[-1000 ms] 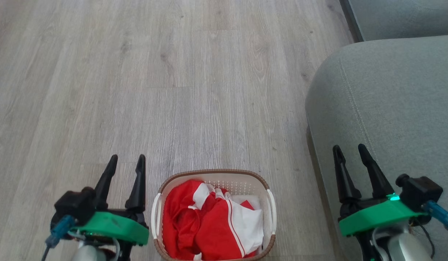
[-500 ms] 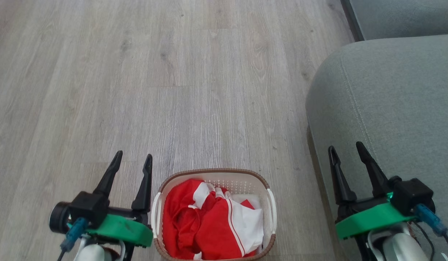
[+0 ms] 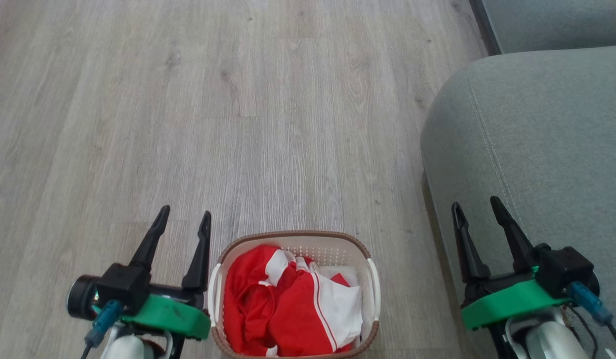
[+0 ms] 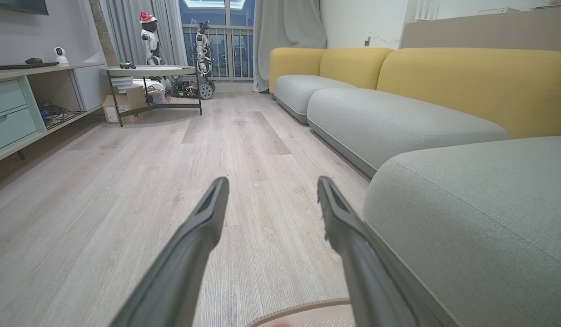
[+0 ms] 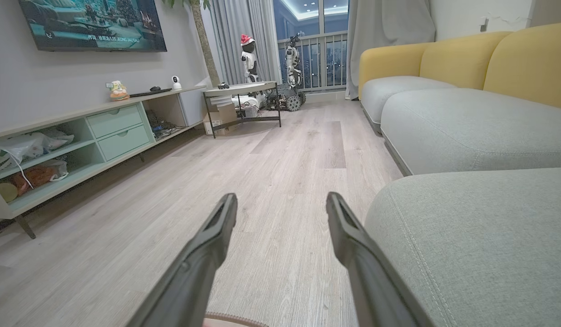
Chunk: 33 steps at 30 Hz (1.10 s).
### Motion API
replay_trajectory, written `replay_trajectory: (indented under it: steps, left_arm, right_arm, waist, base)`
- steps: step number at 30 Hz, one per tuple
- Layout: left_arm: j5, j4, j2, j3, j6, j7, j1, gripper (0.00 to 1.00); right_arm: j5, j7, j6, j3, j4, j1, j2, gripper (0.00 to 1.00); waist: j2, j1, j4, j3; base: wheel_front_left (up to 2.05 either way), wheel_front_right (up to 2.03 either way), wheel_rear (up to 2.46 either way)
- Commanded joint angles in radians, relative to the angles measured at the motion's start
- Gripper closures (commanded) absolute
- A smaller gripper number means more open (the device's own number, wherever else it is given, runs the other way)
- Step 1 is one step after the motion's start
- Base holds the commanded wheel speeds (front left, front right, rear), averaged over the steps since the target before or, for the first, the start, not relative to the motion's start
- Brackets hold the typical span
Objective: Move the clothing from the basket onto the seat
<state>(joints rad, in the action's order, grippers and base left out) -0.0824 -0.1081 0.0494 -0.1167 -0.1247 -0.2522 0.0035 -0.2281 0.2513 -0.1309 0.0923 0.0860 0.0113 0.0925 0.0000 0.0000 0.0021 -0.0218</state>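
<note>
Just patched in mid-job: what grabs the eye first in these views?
The red and white clothing heaped in the basket on the floor, bottom centre of the head view, stands out most. Next, the grey-green seat on the right, with the left gripper and right gripper open either side of the basket.

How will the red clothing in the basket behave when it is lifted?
Probably floppy: the clothing lies crumpled in folds, so it should drape. Likely light, as thin fabric. Pieces overlap in the basket, so one may drag another.
</note>
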Motion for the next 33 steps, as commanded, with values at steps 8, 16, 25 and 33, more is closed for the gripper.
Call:
replay_trajectory:
  steps: [8,16,25,33]
  left_arm:
    - [0.002,0.034,0.003,0.038,-0.006,-0.010,-0.054,0.00]
    - [0.001,0.032,0.003,0.038,-0.006,-0.010,-0.058,0.00]
    - [-0.003,0.034,0.002,0.038,-0.006,-0.010,-0.077,0.00]
    - [-0.008,0.035,0.002,0.032,-0.006,-0.010,-0.109,0.00]
  right_arm:
    - [0.007,0.010,0.000,0.016,-0.025,-0.025,-0.002,0.00]
    - [0.007,0.010,0.000,0.014,-0.025,-0.028,-0.003,0.00]
    - [0.008,0.010,0.000,0.011,-0.033,-0.042,-0.003,0.00]
    - [0.006,0.010,0.000,0.009,-0.043,-0.069,0.003,0.00]
  waist:
    - [0.0000,0.0000,-0.002,-0.006]
    - [0.0000,0.0000,-0.004,-0.015]
    - [0.0000,0.0000,-0.013,-0.050]
    - [0.0000,0.0000,-0.021,-0.112]
  base:
    - [0.00,0.00,0.00]
    - [0.00,0.00,0.00]
    - [0.00,0.00,0.00]
    - [0.00,0.00,0.00]
